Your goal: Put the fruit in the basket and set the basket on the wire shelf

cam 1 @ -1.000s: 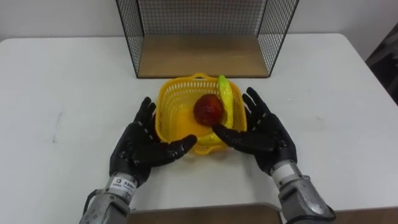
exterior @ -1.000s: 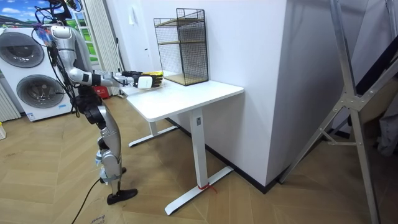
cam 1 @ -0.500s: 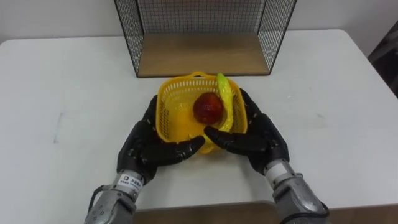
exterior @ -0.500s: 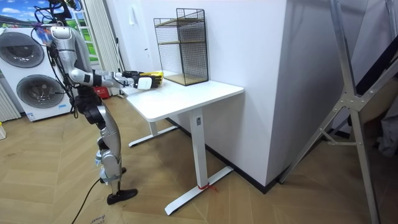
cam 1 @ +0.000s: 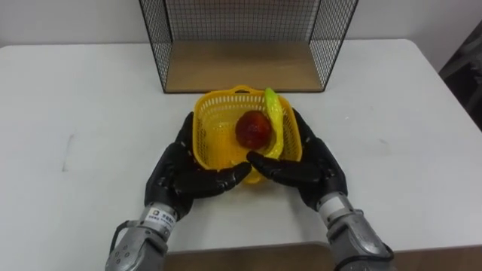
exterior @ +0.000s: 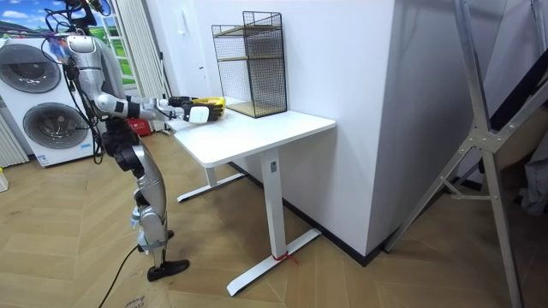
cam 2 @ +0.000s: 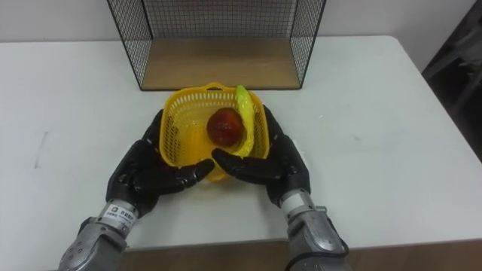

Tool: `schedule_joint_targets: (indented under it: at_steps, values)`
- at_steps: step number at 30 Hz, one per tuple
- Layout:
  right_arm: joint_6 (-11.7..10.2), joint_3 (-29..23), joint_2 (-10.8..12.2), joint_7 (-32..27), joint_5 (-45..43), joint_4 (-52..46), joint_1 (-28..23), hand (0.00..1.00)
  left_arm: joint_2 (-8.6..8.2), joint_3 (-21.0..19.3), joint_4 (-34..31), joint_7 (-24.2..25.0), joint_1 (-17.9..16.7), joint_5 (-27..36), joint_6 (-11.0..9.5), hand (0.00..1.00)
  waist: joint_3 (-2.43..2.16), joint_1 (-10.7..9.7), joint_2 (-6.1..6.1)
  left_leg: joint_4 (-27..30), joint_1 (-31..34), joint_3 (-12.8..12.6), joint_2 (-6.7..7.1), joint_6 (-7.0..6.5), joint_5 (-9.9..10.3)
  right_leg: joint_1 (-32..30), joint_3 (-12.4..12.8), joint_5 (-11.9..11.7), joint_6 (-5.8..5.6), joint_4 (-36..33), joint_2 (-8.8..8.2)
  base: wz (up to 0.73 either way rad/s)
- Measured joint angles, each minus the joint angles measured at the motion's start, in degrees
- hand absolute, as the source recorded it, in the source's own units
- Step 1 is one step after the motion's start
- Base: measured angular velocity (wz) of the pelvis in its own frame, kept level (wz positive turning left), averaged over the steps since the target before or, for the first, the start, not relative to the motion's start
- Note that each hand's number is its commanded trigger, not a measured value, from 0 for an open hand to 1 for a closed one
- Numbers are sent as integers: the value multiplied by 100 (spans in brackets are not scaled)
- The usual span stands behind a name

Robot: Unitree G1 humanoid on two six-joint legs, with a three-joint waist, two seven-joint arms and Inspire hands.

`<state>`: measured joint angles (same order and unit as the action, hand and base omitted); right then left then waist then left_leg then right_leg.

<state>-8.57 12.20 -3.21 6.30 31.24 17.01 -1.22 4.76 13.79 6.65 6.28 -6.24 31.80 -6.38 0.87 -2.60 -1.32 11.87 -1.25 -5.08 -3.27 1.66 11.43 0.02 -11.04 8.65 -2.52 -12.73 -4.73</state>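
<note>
Both hands have closed in since a second ago: clear of the yellow basket then, pressed on its sides now. On its left wall the left hand lies flat, fingers straight, thumb reaching across the near wall. Basket is on the white table, toward the near edge, midway between left and right edges, just in front of the wire shelf. Inside: red apple at centre, banana against the right wall, tip over the rim. On that wall the right hand mirrors the left, fingers straight, thumbs nearly meeting in front. Room view: robot stands at the table's end on the room view's left, arms out.
</note>
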Motion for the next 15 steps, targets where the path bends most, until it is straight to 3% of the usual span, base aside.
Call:
schedule_joint_targets:
  at_steps: [9, 15]
  values:
    - [-151, 21, 80, -326, 109, -16, 228, 0, -69, 2, -379, -140, 130, 10, -163, 0, 1, -3, 2, -8, -37, -34, 0, 0, 0, -26, 37, -3, 5, -1, 3, -1]
    - [-276, 27, 103, -523, 172, -687, 314, 0, -110, 5, -762, -282, 249, 14, -170, 0, 0, -19, 5, -9, -29, -70, -1, 0, 0, -54, 78, -3, 5, -1, 8, -3]
